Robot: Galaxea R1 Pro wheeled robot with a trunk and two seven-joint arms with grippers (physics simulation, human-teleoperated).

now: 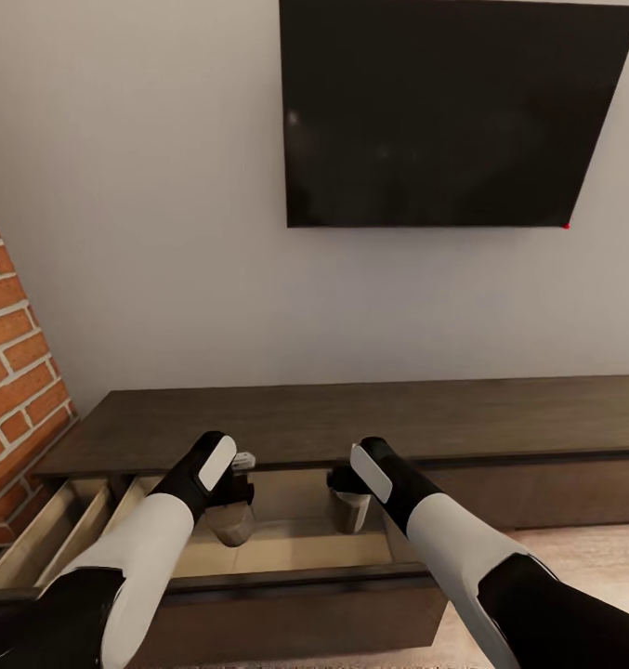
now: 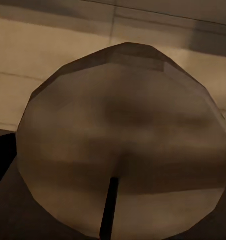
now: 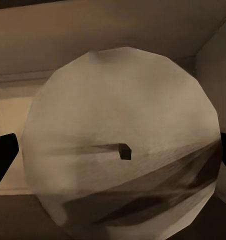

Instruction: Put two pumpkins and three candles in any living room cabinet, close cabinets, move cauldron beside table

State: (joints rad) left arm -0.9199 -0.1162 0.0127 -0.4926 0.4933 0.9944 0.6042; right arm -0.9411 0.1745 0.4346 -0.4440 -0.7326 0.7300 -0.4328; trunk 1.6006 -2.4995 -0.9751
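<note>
Wall [image 1: 147,232]: pale grey, plain, behind everything.

TV [image 1: 453,111]: large dark screen, wall-mounted, high above the cabinet; no part in the coming move.

Cabinet [image 1: 370,423]: long, low, dark brown, set against the wall. Two drawers stand pulled out at its left end: the wider open drawer [image 1: 286,548] with a pale wood floor, under both arms, and a narrower side drawer [image 1: 45,539] nearer the brick fireplace [image 1: 17,372]. Fronts to the right appear closed.

Left arm: reaches forward and down over the open drawer. Left gripper [image 1: 232,506] is clamped on the left candle [image 1: 230,522], a stubby cylinder with its long axis roughly upright, hanging just above the drawer floor (whether it touches cannot be told). In the left wrist view the candle's top [image 2: 123,145] sits directly ahead of the fingers, wick visible.

Right arm: mirrors the left, over the same drawer's right half. Right gripper [image 1: 349,497] is clenched on the right candle [image 1: 351,513], also about upright, close to the drawer's right wall. Right wrist view: candle top [image 3: 123,150] dead ahead, drawer's back corner behind.

Governing relation: each candle lies straight below its own pincer and already inside the drawer's outline, so release looks like the next step, judged from position alone. Nothing stands between candles and floor. The two candles are apart, not touching. Front panel of the drawer lies near the forearms (a snag risk on withdrawal).
</note>
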